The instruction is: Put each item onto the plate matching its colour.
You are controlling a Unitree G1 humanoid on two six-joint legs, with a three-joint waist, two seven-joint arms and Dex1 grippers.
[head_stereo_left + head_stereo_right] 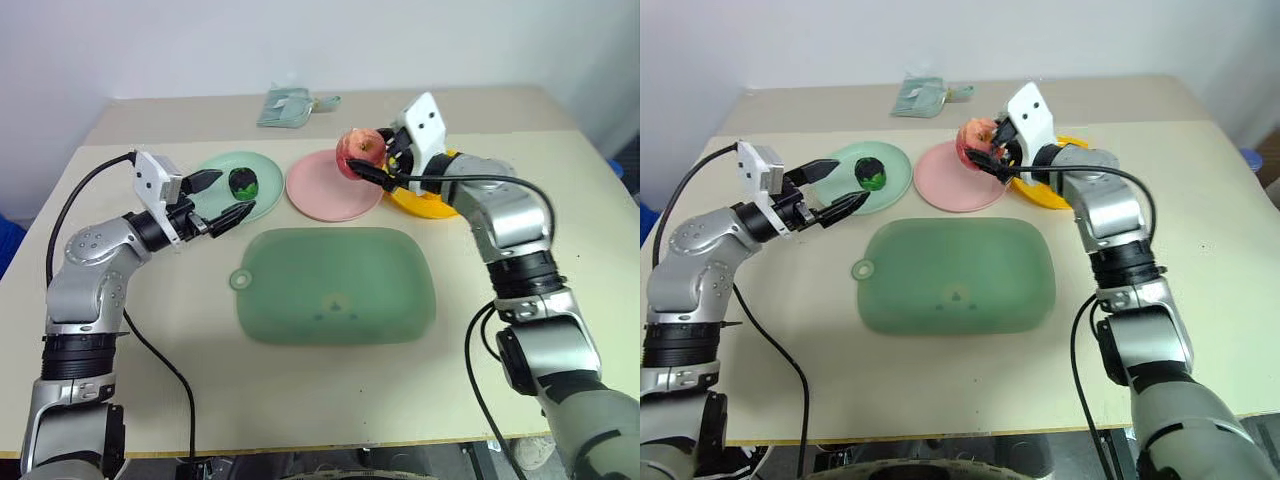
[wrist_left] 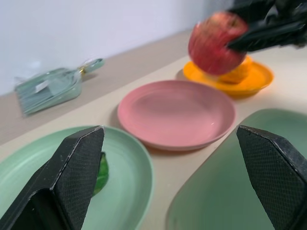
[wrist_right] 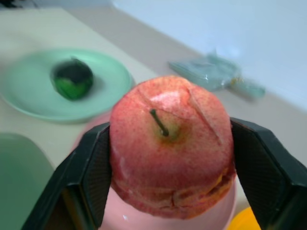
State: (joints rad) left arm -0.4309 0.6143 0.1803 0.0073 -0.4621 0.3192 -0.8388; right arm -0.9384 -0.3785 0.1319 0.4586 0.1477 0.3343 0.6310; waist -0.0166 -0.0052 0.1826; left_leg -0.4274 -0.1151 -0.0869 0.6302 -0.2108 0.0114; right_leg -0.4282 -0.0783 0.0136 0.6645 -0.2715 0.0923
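Note:
My right gripper (image 1: pixel 366 158) is shut on the pink-red apple-like item (image 1: pixel 356 150) and holds it in the air over the right edge of the pink plate (image 1: pixel 325 192). The dark green-black item (image 1: pixel 243 182) lies on the mint green plate (image 1: pixel 268 196). My left gripper (image 1: pixel 233 195) hovers open at that plate's near side, just left of the dark item, with nothing between its fingers. The orange-yellow item (image 2: pixel 238 74) sits on the yellow-orange plate (image 1: pixel 428 206), mostly hidden behind the right arm in the head views.
A large green mat (image 1: pixel 335 285) with a tab lies in front of the plates at mid table. A small pale green dustpan and brush set rests near the far edge. The table ends at a white wall behind.

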